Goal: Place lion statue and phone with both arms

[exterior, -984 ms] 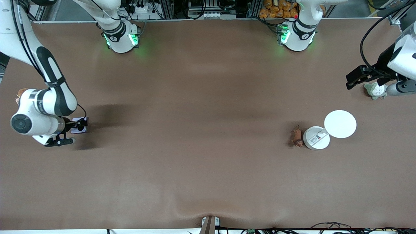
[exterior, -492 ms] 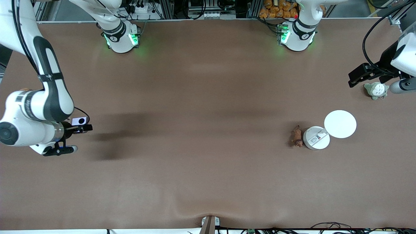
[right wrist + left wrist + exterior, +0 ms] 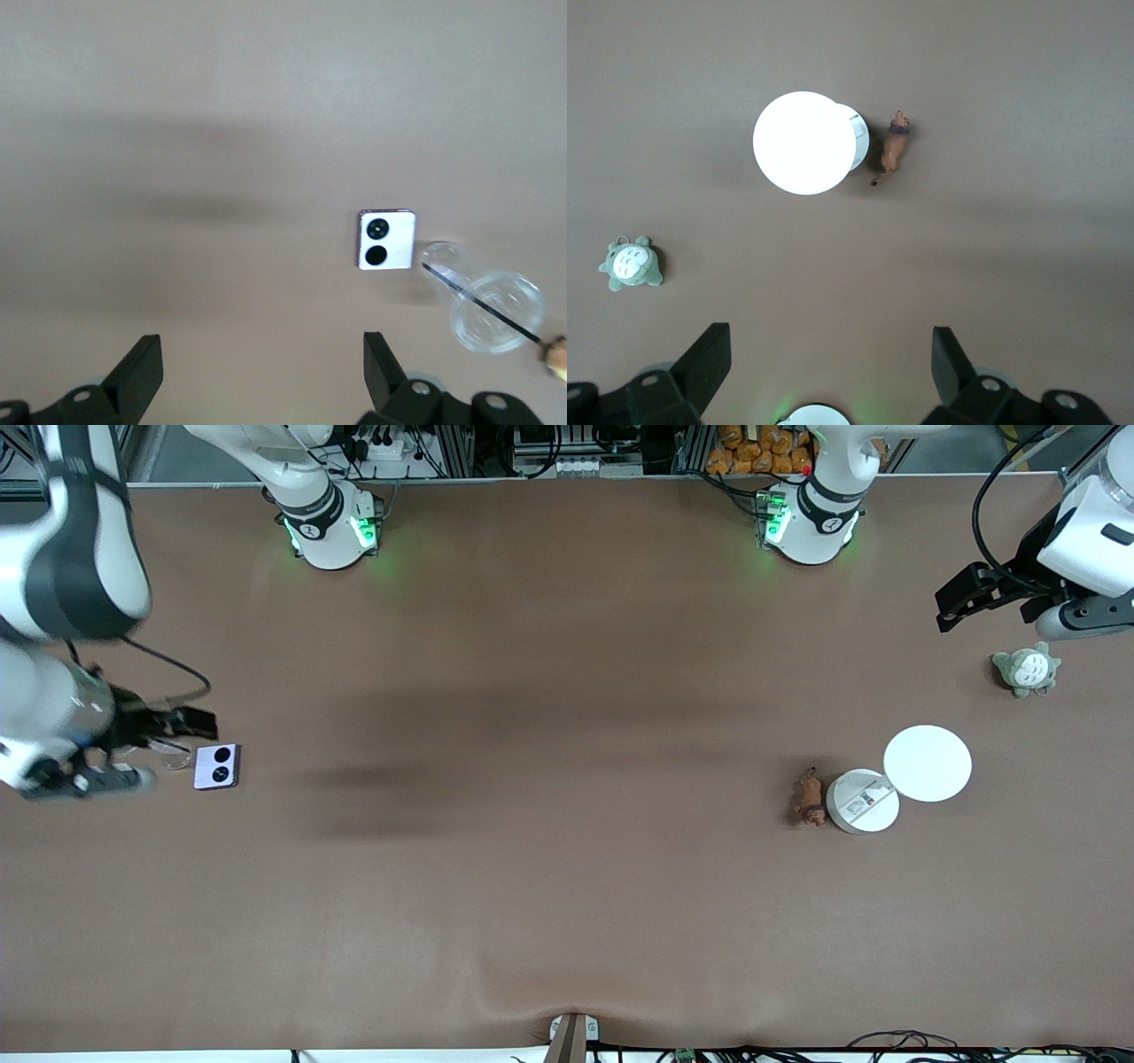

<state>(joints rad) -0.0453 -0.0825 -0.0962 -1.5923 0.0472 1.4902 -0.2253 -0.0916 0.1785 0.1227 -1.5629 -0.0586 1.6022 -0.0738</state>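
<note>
The phone, pale lavender with two black camera circles up, lies flat on the table near the right arm's end; it also shows in the right wrist view. My right gripper is open and empty, raised over the table beside the phone; its jaws stand wide apart. The lion statue, small and orange-brown, lies beside a white round container; it also shows in the left wrist view. My left gripper is open and empty, high over the left arm's end of the table.
A white disc lies touching the container, and partly hides it in the left wrist view. A grey-green plush sits near the left gripper. A clear glass vessel lies beside the phone. A brown object shows at the frame edge.
My right gripper has risen and drawn back from the phone toward the right arm's end, leaving the phone uncovered on the table. My left gripper has shifted slightly away from the grey-green plush.
</note>
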